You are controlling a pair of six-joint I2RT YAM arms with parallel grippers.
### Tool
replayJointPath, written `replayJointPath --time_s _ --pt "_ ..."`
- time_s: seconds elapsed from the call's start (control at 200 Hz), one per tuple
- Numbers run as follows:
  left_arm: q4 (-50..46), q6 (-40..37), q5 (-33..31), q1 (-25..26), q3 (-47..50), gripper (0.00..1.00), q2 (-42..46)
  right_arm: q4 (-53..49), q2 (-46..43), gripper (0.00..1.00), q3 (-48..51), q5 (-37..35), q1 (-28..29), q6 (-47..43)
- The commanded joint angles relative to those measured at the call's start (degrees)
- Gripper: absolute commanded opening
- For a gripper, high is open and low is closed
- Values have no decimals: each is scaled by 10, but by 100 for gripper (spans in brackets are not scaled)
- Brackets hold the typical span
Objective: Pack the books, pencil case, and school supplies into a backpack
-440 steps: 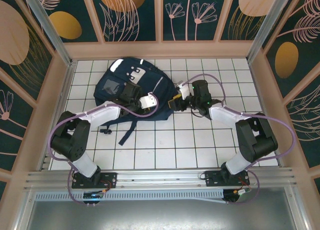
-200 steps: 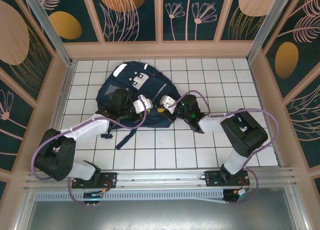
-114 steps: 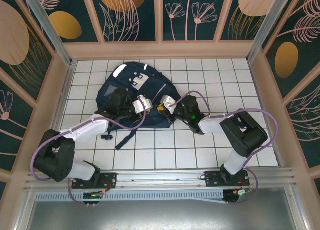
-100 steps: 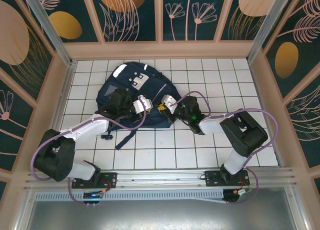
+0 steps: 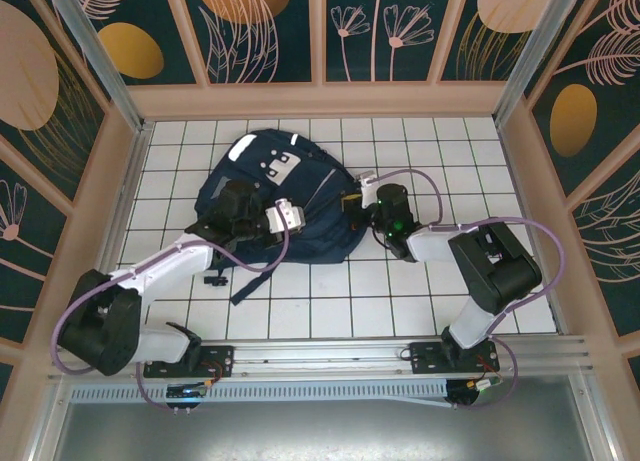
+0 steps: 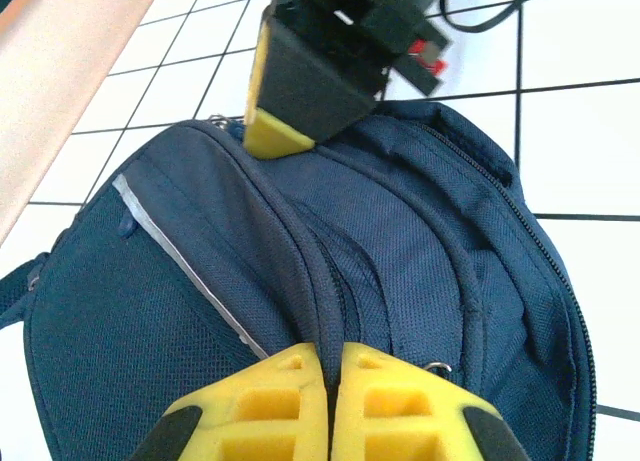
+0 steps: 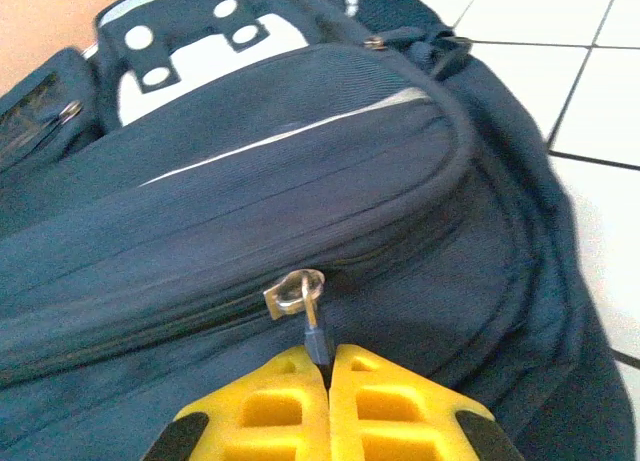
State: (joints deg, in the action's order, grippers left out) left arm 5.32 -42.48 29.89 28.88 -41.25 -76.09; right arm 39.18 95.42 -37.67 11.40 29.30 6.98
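Rightward since half a second ago, our right gripper (image 5: 350, 203) now sits at the backpack's (image 5: 262, 186) right edge, upper centre of the overhead frame. At the bottom of the left wrist frame, our left gripper (image 6: 332, 381) is pressed together on a ridge of navy fabric. Bottom centre of the right wrist frame, the right gripper pinches a zipper pull (image 7: 315, 333).

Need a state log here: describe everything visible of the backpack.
The backpack is navy woven fabric with pale grey patches and a thin grey strip, zipped pockets and dark straps trailing toward the arms. It lies front-up on the white tiled table. The left gripper pinches a fabric ridge; the right gripper is shut on a zipper pull.
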Motion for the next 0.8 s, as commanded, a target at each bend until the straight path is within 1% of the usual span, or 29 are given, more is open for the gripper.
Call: replayJointPath --time_s 0.0,0.07,0.135,0.245,0.26,0.275,0.305,0.355,0.375,0.415,0.44,0.46,0.5,0.556,0.596,0.626,0.676,0.706,0.796 --pt "-31 -22 98 0 25 0 49 2 -2 0 6 -105 -38 40" --pt "-48 -23 111 -15 35 0 61 13 -24 0 24 -90 -34 7" --pt "-61 -26 105 -39 50 0 75 21 -49 0 44 -73 -22 -24" --pt "-68 -24 52 -81 78 0 104 23 -91 0 76 -38 16 -99" --pt "-69 -23 43 -85 81 2 108 22 -97 0 79 -34 17 -108" --pt "-69 -22 36 -90 85 4 111 21 -102 0 82 -30 31 -116" --pt "-73 -21 23 -98 89 14 121 17 -111 0 88 -24 45 -130" --pt "-82 -18 8 -109 93 25 132 10 -124 0 91 -21 64 -143" --pt "-86 -16 1 -113 93 31 135 6 -128 0 92 -18 71 -147" --pt "-95 -12 -11 -113 91 50 138 0 -135 0 92 -20 87 -158" --pt "-107 -12 -5 -113 84 61 136 -3 -139 0 91 -22 96 -164" --pt "-115 -8 6 -113 78 66 134 -6 -141 0 90 -22 102 -170" --pt "-128 5 39 -113 63 72 126 -12 -144 0 87 -22 115 -180" --pt "-137 24 94 -110 43 73 112 -24 -144 0 78 -21 131 -190" --pt "-131 43 109 -97 32 70 102 -29 -143 0 72 -16 139 -195" --pt "-126 53 93 -76 26 69 96 -32 -141 0 68 -12 144 -197" --pt "-108 72 36 -31 22 68 89 -35 -137 0 61 -5 149 -201" --pt "-99 79 22 -13 18 69 85 -37 -136 0 57 0 153 -204" --pt "-44 147 6 -1 18 68 76 -42 -130 0 48 8 164 -208"
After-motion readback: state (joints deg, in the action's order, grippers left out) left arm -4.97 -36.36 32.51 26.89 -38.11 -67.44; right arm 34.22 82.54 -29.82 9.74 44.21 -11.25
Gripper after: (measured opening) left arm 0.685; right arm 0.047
